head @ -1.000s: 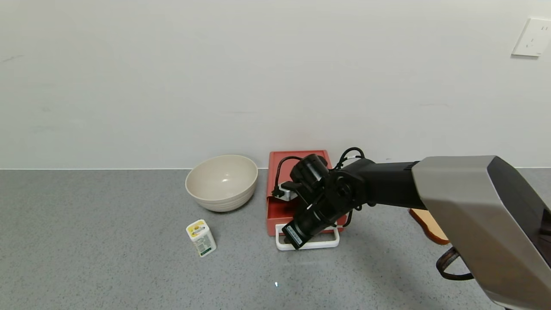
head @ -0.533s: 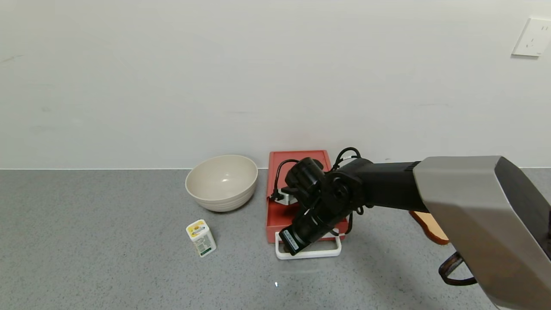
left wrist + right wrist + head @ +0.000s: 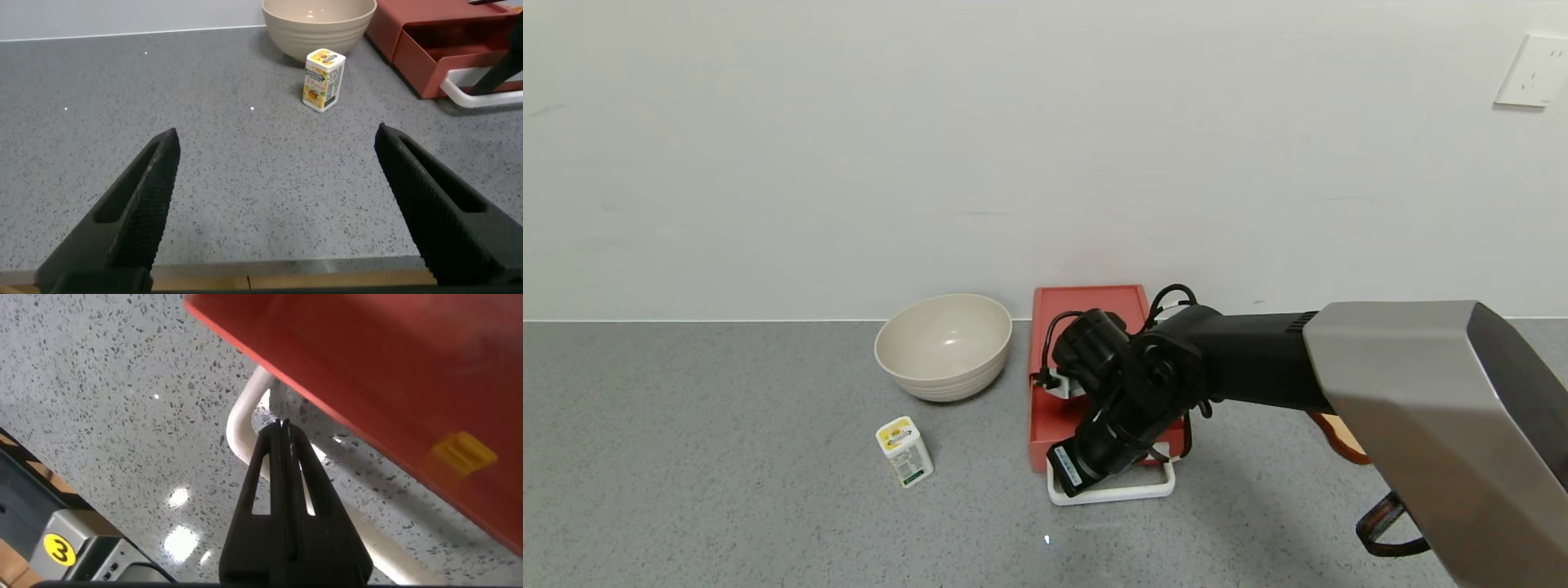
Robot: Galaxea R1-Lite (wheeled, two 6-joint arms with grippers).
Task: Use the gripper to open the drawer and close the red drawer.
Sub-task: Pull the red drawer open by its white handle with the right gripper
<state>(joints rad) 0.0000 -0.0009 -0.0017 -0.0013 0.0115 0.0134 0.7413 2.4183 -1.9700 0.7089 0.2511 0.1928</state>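
Observation:
The salmon-red drawer (image 3: 1088, 305) stands by the wall, right of the beige bowl. Its tray (image 3: 1052, 418) is slid partly out toward me, with the white loop handle (image 3: 1131, 492) in front. My right gripper (image 3: 1068, 480) points down into the handle loop. In the right wrist view its fingers are pressed together, tips (image 3: 280, 426) inside the loop between the handle (image 3: 243, 418) and the red tray front (image 3: 392, 384), with nothing clamped between them. My left gripper (image 3: 278, 196) is open and empty, well above the table near its front edge, out of the head view.
A beige bowl (image 3: 943, 345) stands left of the drawer. A small white-and-yellow bottle (image 3: 904, 451) stands in front of the bowl. A wooden board (image 3: 1339, 437) lies right of the drawer, partly behind my right arm. The table's front edge shows in the left wrist view.
My right gripper has moved toward me with the handle. The tray has slid farther out of the red box. The left arm has not moved.

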